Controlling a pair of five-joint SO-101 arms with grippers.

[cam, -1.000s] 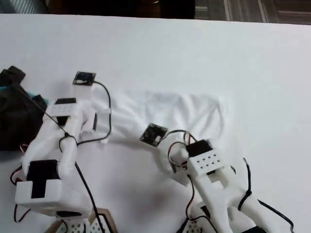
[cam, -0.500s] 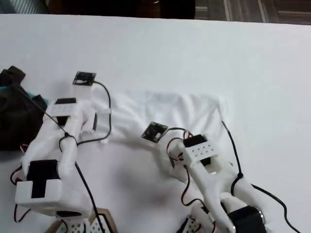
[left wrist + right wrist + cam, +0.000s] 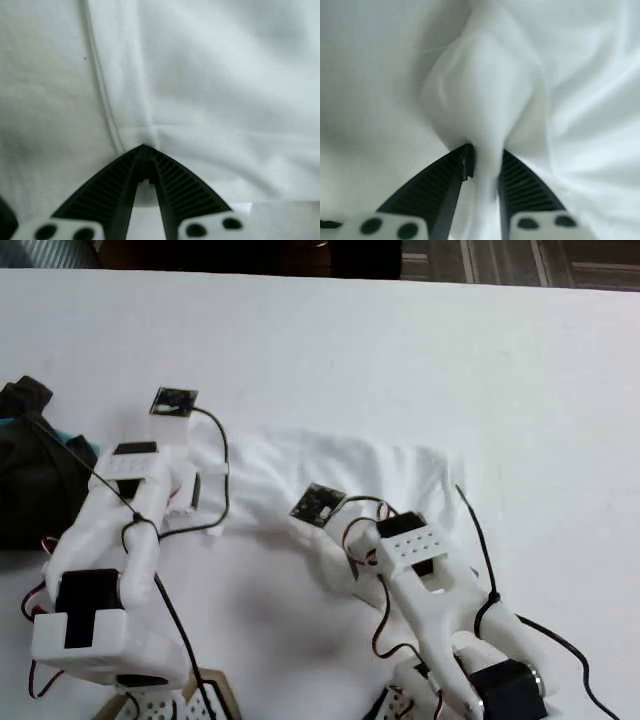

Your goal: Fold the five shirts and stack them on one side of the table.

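A white shirt [image 3: 340, 468] lies spread across the middle of the white table [image 3: 420, 350]. My left gripper [image 3: 205, 495] rests at the shirt's left edge. In the left wrist view it [image 3: 144, 150] is shut, its tips pinching the shirt's hem [image 3: 120, 135]. My right gripper [image 3: 338, 562] sits at the shirt's near edge, shut on a raised fold of the white cloth [image 3: 485, 100] that stands between its black fingers [image 3: 452, 175]. A heap of dark shirts [image 3: 30, 475] with a bit of teal cloth lies at the table's left side.
The far half and the right side of the table are bare white surface. Cables loop from both wrist cameras over the shirt. The arms' bases and a brown block [image 3: 215, 695] stand at the near edge.
The right arm has drawn the shirt's near edge slightly toward the far side, and the shirt's right edge has shifted left. The left arm has kept still.
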